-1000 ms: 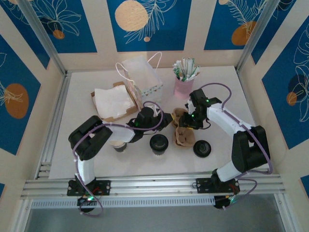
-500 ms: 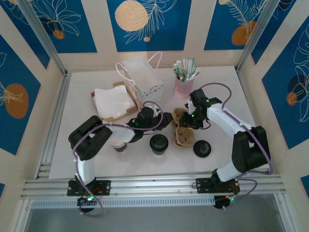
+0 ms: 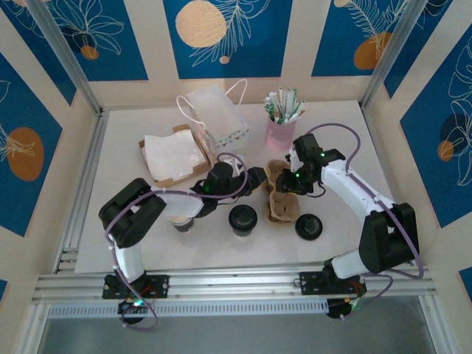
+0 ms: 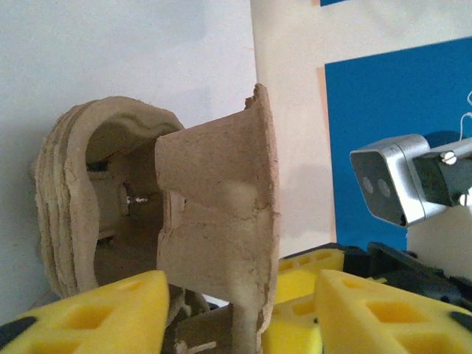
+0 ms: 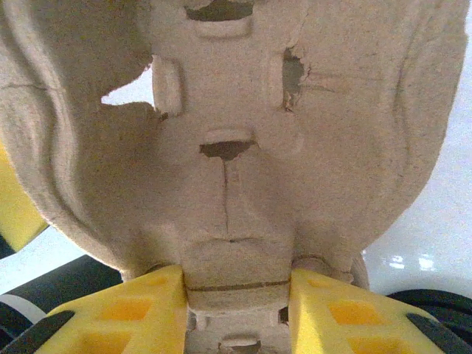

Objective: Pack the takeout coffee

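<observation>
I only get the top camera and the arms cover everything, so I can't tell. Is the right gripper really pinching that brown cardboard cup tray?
Observer: Yes. In the right wrist view the right gripper has both yellow fingers pressed against the narrow middle of the cup tray.
Operator: Is the left one pinching it too?
Observer: No. In the left wrist view the left gripper is open. Its fingers stand well apart with a wall of the tray between them, not squeezed.
Operator: Is the tray ripped anywhere?
Observer: The right wrist view shows a small tear beside one of its slots.
</observation>
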`<state>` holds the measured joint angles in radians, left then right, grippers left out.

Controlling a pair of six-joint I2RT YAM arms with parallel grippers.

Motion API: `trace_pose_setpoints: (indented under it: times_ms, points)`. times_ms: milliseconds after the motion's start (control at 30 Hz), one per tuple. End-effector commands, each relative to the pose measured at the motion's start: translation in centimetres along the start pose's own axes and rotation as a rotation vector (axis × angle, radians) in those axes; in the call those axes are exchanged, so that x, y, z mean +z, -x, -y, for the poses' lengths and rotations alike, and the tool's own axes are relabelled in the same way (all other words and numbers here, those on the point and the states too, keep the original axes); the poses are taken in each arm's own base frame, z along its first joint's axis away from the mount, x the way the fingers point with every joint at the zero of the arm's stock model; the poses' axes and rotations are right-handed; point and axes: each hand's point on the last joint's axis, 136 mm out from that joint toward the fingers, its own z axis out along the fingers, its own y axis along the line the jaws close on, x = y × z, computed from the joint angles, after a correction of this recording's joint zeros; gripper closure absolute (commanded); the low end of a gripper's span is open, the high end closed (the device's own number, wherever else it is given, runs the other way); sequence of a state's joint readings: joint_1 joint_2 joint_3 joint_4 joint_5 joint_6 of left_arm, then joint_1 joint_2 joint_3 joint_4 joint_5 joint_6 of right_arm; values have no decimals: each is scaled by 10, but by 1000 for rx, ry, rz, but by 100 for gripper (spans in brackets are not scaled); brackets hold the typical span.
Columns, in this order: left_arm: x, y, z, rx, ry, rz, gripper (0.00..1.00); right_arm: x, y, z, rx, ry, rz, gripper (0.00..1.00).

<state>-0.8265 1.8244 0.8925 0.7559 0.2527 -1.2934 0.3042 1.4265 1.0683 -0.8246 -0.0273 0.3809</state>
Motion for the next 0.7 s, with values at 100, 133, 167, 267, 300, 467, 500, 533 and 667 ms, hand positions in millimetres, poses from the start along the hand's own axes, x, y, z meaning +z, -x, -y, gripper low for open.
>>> trace_pose_setpoints:
  times_ms: [100, 133, 167, 267, 300, 467, 500, 533, 667]
  points:
    - [-20, -1, 37, 96, 9, 14, 32, -43, 9, -2, 19, -9, 119, 62]
    - [-25, -2, 44, 120, 20, 13, 28, -51, 11, -2, 22, -6, 143, 62]
    - [-29, -4, 49, 142, 33, 14, 25, -58, 12, -2, 24, 2, 167, 62]
    - [-48, -6, 67, 206, 67, 24, 16, -79, 13, -4, 27, 27, 239, 62]
    - [-56, -6, 73, 228, 81, 26, 12, -86, 14, -5, 26, 36, 261, 62]
    - [-109, 3, 110, 373, 195, 78, 0, -123, 10, -17, -3, 86, 348, 62]
    - [-120, 8, 116, 391, 216, 96, 0, -129, 10, -20, -9, 98, 360, 62]
    - [-134, 14, 120, 412, 255, 121, 0, -134, 8, -24, -15, 114, 370, 62]
    - [-181, 45, 132, 471, 449, 210, 0, -146, 2, -35, -31, 172, 383, 62]
